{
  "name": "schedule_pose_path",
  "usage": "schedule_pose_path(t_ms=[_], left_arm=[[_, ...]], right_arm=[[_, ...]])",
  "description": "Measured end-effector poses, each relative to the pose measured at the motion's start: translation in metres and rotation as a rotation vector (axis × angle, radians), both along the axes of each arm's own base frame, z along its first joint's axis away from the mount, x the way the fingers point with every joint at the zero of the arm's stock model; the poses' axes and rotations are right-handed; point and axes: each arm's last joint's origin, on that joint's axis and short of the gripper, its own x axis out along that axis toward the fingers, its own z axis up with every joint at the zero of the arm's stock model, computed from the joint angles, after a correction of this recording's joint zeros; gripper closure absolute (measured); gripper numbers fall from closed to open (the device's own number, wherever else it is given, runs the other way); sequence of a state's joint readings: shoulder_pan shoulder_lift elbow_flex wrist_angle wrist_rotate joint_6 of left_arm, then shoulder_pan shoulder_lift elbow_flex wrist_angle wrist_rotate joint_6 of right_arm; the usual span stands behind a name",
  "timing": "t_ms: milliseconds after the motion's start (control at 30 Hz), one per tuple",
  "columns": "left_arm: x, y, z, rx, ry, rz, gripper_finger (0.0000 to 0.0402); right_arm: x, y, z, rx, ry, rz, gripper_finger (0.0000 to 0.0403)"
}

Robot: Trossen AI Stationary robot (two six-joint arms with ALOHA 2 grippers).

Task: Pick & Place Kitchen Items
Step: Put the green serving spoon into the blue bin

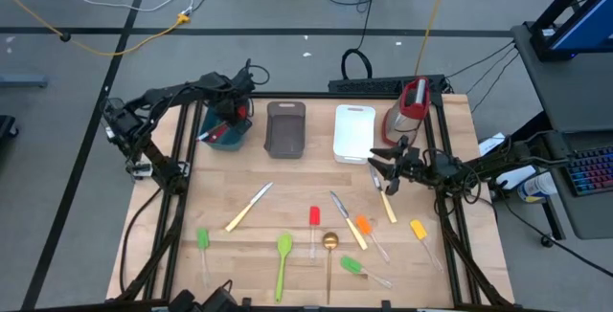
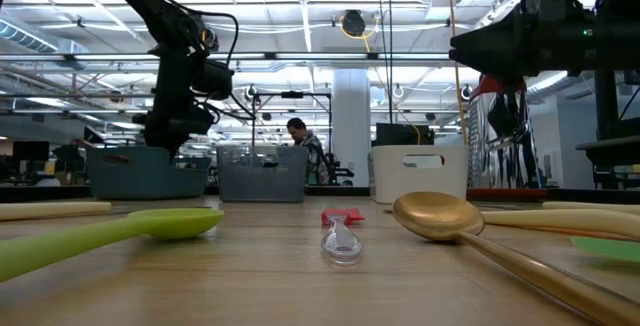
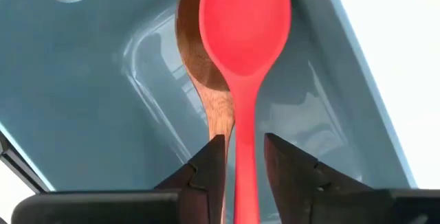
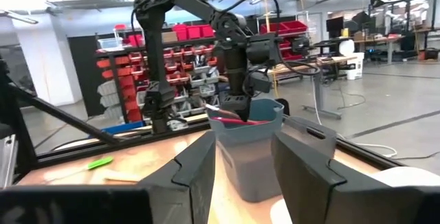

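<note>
My left gripper point(image 3: 244, 157) hangs pointing down over the teal tub point(image 1: 225, 132) at the far left. It is open, with a finger on either side of the red silicone spoon's handle point(image 3: 246, 141) and a thin gap at each side. The red spoon's bowl point(image 3: 244, 25) lies in the tub on a wooden spoon point(image 3: 199, 66). My right gripper point(image 1: 385, 167) waits open and holds nothing at mid-right, above the table. Several utensils lie on the near half of the table, among them a pale-handled knife point(image 1: 249, 207), a green spoon point(image 1: 283, 259) and a gold spoon point(image 1: 329, 250).
A grey tub point(image 1: 285, 127) and a white tub point(image 1: 353, 132) stand in a row to the right of the teal one. A red-and-clear jug point(image 1: 410, 106) stands at the far right. Small spatulas with red point(image 1: 313, 218), orange point(image 1: 364, 226) and yellow point(image 1: 419, 229) heads lie nearby.
</note>
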State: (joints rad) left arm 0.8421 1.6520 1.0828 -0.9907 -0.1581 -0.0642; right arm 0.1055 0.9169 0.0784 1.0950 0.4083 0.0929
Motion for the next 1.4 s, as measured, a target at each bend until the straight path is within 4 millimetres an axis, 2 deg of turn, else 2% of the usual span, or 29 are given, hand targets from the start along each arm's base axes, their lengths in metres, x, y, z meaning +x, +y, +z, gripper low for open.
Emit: schedule_pose_path(t_ms=[267, 400, 567, 733, 933, 1167, 1300, 1400], left_arm=[[0.006, -0.010, 0.008, 0.002, -0.036, -0.019, 0.0289], [0.009, -0.022, 0.025, 0.032, -0.108, -0.031, 0.0289], [0.009, -0.045, 0.054, 0.105, -0.217, -0.015, 0.0289], [0.009, -0.069, 0.078, 0.158, -0.314, -0.041, 0.0289], [0.013, -0.098, 0.094, 0.128, -0.430, -0.089, 0.0289], [0.022, -0.131, 0.101, 0.064, -0.505, -0.126, 0.0289], [0.028, -0.151, 0.102, 0.028, -0.523, -0.125, 0.0289], [0.033, -0.168, 0.102, -0.006, -0.533, -0.122, 0.0289]], right_arm=[[0.000, 0.001, 0.000, 0.000, -0.002, 0.022, 0.0203], [0.000, 0.001, 0.000, 0.000, -0.001, 0.023, 0.0188], [0.011, 0.005, 0.015, -0.023, -0.038, 0.128, 0.0192], [0.030, 0.011, 0.030, -0.055, -0.052, 0.283, 0.0203], [0.063, 0.025, 0.041, -0.081, 0.010, 0.402, 0.0203], [0.104, 0.052, 0.050, -0.193, 0.160, 0.491, 0.0206], [0.119, 0.063, 0.051, -0.206, 0.222, 0.520, 0.0206], [0.123, 0.069, 0.050, -0.205, 0.228, 0.539, 0.0206]])
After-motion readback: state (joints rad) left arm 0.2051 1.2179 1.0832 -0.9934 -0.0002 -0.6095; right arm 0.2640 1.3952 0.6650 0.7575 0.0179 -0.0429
